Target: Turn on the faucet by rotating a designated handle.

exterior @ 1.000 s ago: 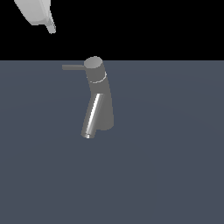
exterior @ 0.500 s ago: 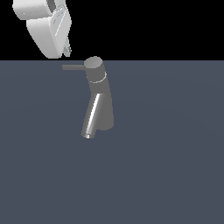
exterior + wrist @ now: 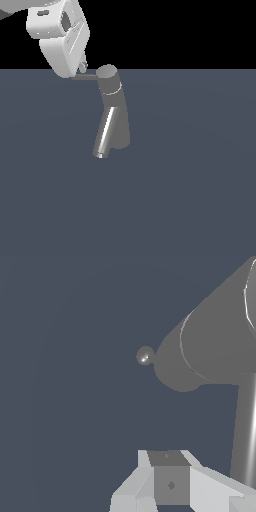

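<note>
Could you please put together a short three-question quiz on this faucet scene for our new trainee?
1. True or false: the gripper is closed around the spout of the faucet.
2. Multiple choice: in the exterior view, the handle sticks out from the round cap toward A) the view's left, B) the view's right, C) straight up.
3. Fill in: the shiny spout slants ____ from the faucet's column toward the surface.

Key
1. False; the gripper is up beside the handle, far from the spout.
2. A.
3. Downward.
</note>
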Robot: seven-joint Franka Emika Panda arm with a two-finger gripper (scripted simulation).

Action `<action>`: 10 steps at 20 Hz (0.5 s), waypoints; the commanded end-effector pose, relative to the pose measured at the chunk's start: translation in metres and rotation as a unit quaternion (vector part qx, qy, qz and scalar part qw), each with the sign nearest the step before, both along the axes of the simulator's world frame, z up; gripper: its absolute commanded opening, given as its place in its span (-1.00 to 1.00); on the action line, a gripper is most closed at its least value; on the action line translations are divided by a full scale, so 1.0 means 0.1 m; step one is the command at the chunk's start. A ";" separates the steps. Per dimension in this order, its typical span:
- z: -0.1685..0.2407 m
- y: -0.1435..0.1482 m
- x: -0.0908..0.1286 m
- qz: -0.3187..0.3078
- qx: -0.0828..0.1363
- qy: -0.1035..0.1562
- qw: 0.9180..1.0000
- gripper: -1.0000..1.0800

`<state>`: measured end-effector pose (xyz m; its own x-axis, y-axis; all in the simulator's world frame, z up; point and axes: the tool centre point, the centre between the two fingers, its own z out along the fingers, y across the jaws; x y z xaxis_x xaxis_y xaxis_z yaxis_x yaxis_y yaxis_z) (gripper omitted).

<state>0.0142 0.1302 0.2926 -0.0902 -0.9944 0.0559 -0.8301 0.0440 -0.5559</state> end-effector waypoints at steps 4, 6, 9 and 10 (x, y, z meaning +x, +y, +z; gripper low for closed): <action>-0.03 0.01 -0.03 -0.037 0.025 -0.004 0.999 -1.00; -0.07 0.03 -0.09 -0.037 0.025 -0.004 0.999 -1.00; -0.13 0.05 -0.18 -0.037 0.025 -0.005 0.999 -1.00; -0.15 0.06 -0.21 -0.037 0.025 -0.005 0.999 -1.00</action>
<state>-0.0019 0.1347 0.2807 -0.1385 -0.9901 0.0229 -0.8228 0.1022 -0.5590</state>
